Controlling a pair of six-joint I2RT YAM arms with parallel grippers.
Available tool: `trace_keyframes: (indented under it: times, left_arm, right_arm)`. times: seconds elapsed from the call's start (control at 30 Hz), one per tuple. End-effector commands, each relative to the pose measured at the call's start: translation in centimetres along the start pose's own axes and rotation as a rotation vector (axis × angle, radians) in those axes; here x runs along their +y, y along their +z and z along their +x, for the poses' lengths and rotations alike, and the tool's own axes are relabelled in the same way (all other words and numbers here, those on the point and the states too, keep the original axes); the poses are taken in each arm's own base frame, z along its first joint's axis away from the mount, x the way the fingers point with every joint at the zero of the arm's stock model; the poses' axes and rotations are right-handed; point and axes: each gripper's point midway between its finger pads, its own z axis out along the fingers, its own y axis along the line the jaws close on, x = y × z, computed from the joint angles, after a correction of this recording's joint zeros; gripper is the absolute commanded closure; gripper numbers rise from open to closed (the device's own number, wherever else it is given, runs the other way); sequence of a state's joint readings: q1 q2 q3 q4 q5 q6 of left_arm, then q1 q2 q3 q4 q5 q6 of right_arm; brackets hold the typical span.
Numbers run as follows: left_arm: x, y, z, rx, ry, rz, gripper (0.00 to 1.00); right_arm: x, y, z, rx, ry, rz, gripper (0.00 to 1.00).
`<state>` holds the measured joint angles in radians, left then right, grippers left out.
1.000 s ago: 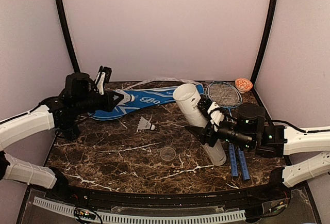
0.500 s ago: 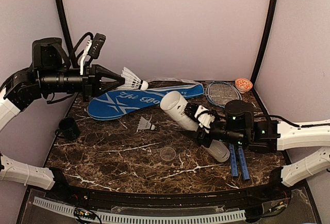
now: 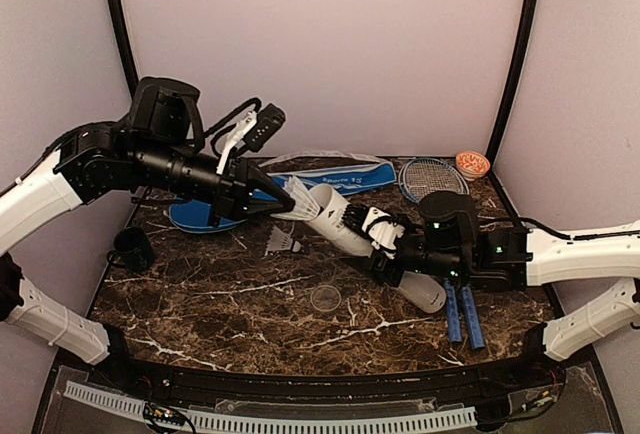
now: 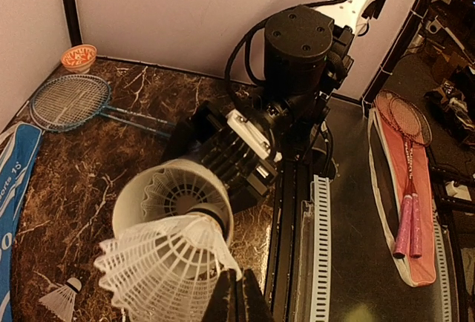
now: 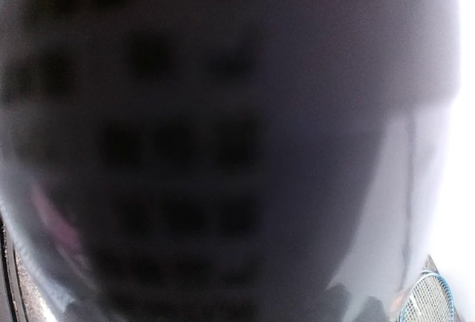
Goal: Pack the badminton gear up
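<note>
Left claw point(image 3: 280, 205) holds shuttlecock point(image 3: 303, 205) at tube point(image 3: 338, 222) (one inside).

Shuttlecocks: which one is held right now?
The shuttlecock at the tube's mouth, pinched in the left jaws. A second shuttlecock lies loose on the table; a third sits inside the tube.

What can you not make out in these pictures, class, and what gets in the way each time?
Right wrist view: nearly everything, blurred by something close to the lens.
Top view: racket cover lettering, partly behind the left arm.
Top view: the rackets, mid-shaft, under the right arm.
</note>
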<state>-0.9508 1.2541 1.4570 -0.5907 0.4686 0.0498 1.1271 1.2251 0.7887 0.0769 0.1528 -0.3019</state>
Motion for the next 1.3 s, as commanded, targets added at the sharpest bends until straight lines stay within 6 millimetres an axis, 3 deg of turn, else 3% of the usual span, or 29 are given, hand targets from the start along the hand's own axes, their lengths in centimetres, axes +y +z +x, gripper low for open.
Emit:
trace_keyframes:
  times: [0.0,0.13,0.17,0.2,0.27,0.33,0.4,0.47,0.7,1.27]
  left_arm:
    - [-0.7,0.9,-0.1,0.032,0.037,0.003,1.00]
    - [-1.2,2.4,0.1,0.046,0.039,0.040,1.00]
    - [-1.2,2.6,0.0,0.045,0.033,0.049,0.96]
    - [-1.3,2.7,0.1,0.048,0.030,0.057,0.90]
    - [-1.5,2.6,-0.1,0.044,0.031,0.063,0.64]
    - [-1.8,2.4,-0.2,0.037,0.039,0.073,0.47]
    - [-2.1,2.2,0.0,0.039,0.043,0.088,0.36]
    - [-2.2,2.2,0.4,0.049,0.043,0.096,0.30]
    - [-2.3,3.3,1.8,0.095,0.023,0.131,0.27]
    - [-1.3,9.1,4.3,0.193,-0.051,0.225,0.22]
  right_arm:
    - [1.2,0.4,-0.2,0.000,0.011,-0.042,0.44]
    - [1.7,0.6,-0.5,-0.008,-0.001,-0.052,0.44]
    - [1.8,0.6,-0.5,-0.008,-0.003,-0.054,0.44]
    - [1.8,0.6,-0.5,-0.010,-0.003,-0.054,0.44]
    - [1.9,0.6,-0.4,-0.009,-0.004,-0.056,0.44]
    - [2.0,0.6,-0.3,-0.010,-0.002,-0.058,0.44]
    - [2.0,0.5,-0.4,-0.015,-0.001,-0.057,0.44]
    - [2.0,0.4,-0.3,-0.015,0.000,-0.054,0.44]
    - [1.8,0.1,-0.7,-0.041,0.019,-0.047,0.45]
    - [1.4,0.0,-2.6,-0.099,0.052,-0.045,0.45]
